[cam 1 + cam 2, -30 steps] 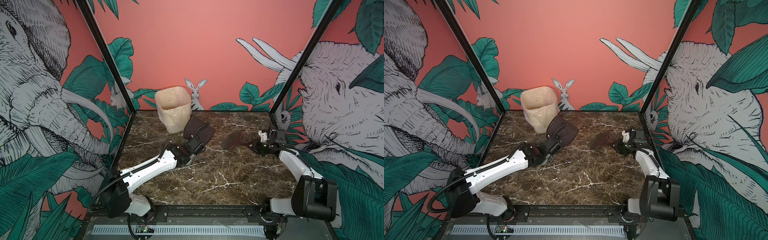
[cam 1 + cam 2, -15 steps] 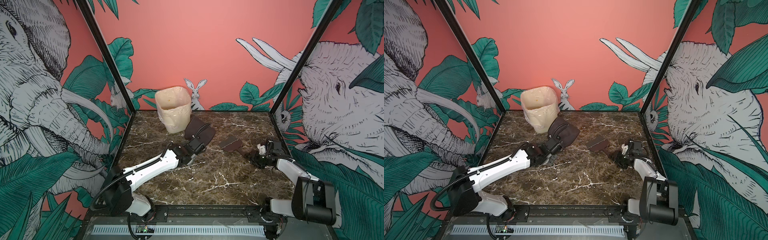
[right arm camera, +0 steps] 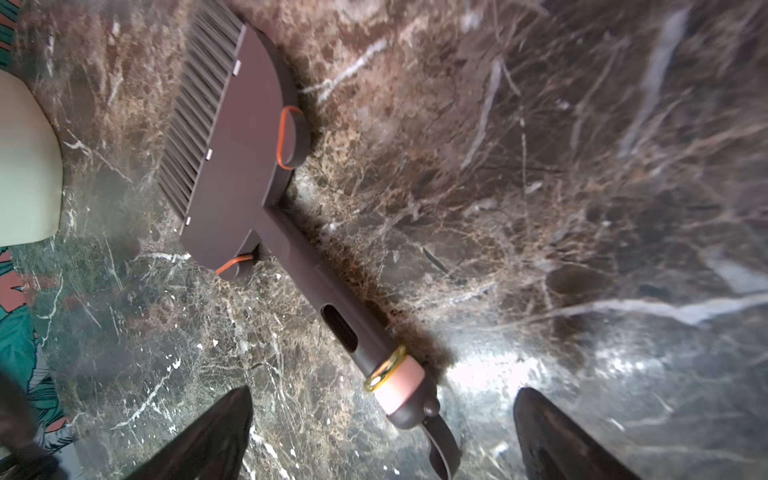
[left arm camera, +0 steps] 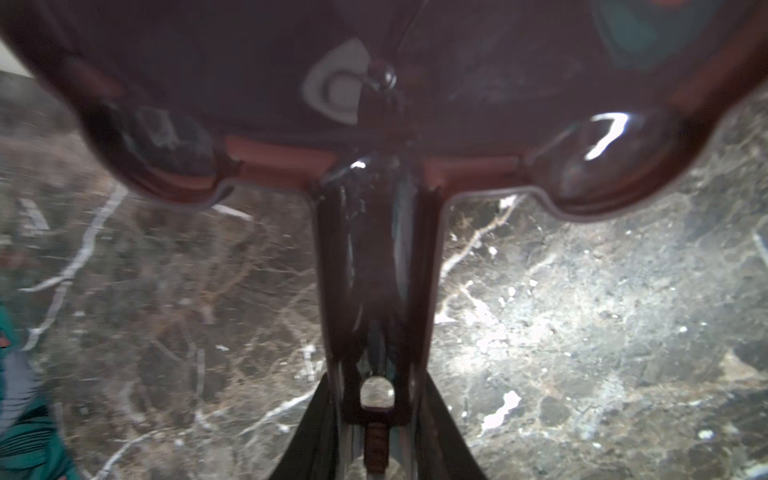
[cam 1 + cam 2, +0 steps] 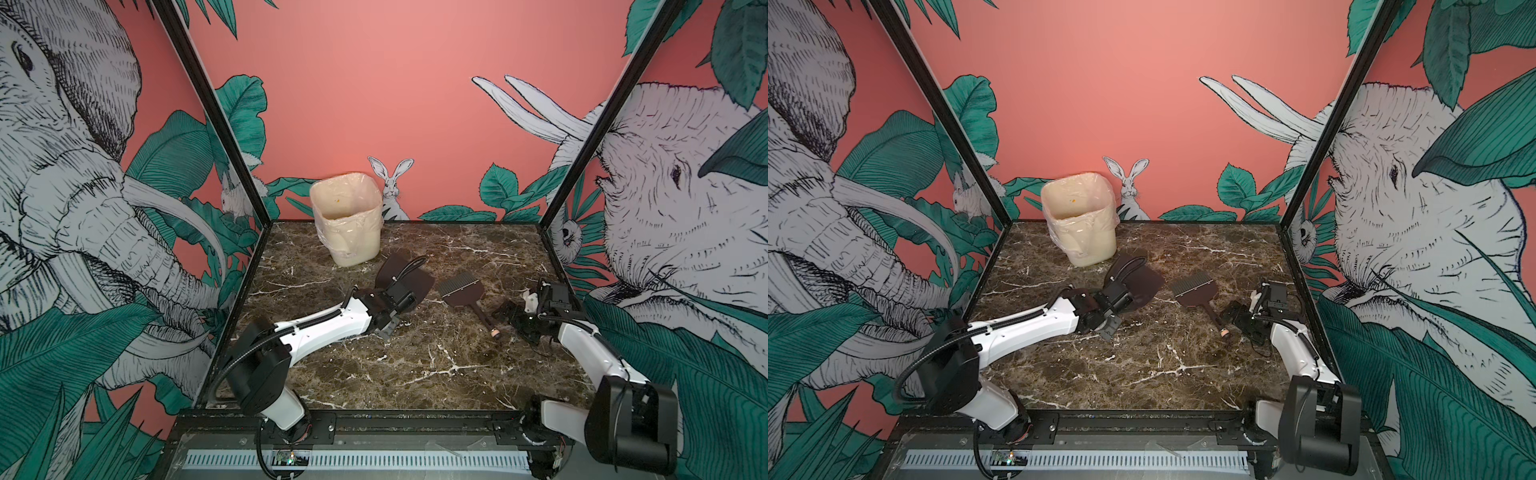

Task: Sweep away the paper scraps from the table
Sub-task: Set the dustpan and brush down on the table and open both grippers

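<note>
1. At the left jaws: narrow, clamped on the handle of a dark brown dustpan [image 5: 406, 272]; in the left wrist view, that handle [image 4: 374, 270] running straight out from between them.
2. Dustpan tilted, pan end up and turned toward a cream plastic-lined bin [image 5: 347, 232] at the back of the bench [image 5: 415, 374]; near the bin, apart from it in both top views.
3. At the right jaws: spread wide, gripping nothing, low over the right side of the bench.
4. Flat on the bench, between dustpan and right arm: a dark brown brush [image 5: 460, 286], bristles toward the back, handle pointing at the right jaws.
5. In the right wrist view: pink-banded handle end [image 3: 399, 384] lying in the gap between the two dark fingertips [image 3: 203, 436], clear of both as far as can be told.
6. Bench itself: dark brown marble pattern, white veins, black frame.
7. Paper scraps: whereabouts not to be told from these views; only a tiny orange speck [image 5: 337, 200] on the bin's inner wall, too small to identify.
</note>
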{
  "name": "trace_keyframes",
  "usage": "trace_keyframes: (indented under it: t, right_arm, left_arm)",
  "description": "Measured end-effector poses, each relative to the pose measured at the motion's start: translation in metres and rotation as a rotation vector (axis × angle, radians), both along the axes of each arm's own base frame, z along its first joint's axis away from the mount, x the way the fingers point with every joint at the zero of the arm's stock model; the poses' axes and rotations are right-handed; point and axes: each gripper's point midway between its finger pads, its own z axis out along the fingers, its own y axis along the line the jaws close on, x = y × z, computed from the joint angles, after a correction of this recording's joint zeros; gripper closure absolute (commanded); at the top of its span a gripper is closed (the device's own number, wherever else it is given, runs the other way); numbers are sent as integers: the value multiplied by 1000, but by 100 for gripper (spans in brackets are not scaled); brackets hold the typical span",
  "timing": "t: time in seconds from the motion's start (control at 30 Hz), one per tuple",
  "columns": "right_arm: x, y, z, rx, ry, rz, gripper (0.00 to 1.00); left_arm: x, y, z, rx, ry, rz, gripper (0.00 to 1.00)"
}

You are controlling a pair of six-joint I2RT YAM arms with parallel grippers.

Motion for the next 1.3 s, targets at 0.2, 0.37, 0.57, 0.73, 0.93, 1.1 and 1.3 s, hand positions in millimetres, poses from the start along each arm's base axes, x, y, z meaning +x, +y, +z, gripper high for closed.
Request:
trace_keyframes:
  t: [0.2, 0.37, 0.57, 0.73, 0.93, 1.1, 1.3]
  right_arm:
    - [-5, -1, 15, -26, -36, 21, 3]
    - [-12, 0, 20, -37, -41, 31, 3]
    - [-16, 0, 19, -45, -27, 42, 3]
    - [-17, 1, 20, -55, -27, 56, 3]
    - [-10, 5, 33, -111, -60, 103, 3]
    - [2, 9, 53, -222, -117, 175, 2]
    - [32, 7, 73, -425, -218, 257, 1]
  left_arm:
    - [-4, -9, -31, -22, 103, 15, 100]
    - [-2, -13, -37, -61, 134, 33, 99]
    - [-4, -15, -48, -68, 173, 41, 62]
    - [-5, -17, -51, -74, 186, 45, 41]
    - [0, -15, -42, -78, 150, 48, 17]
    - [14, -5, 9, -129, -31, 44, 4]
    - [34, 34, 84, -160, -340, 63, 1]
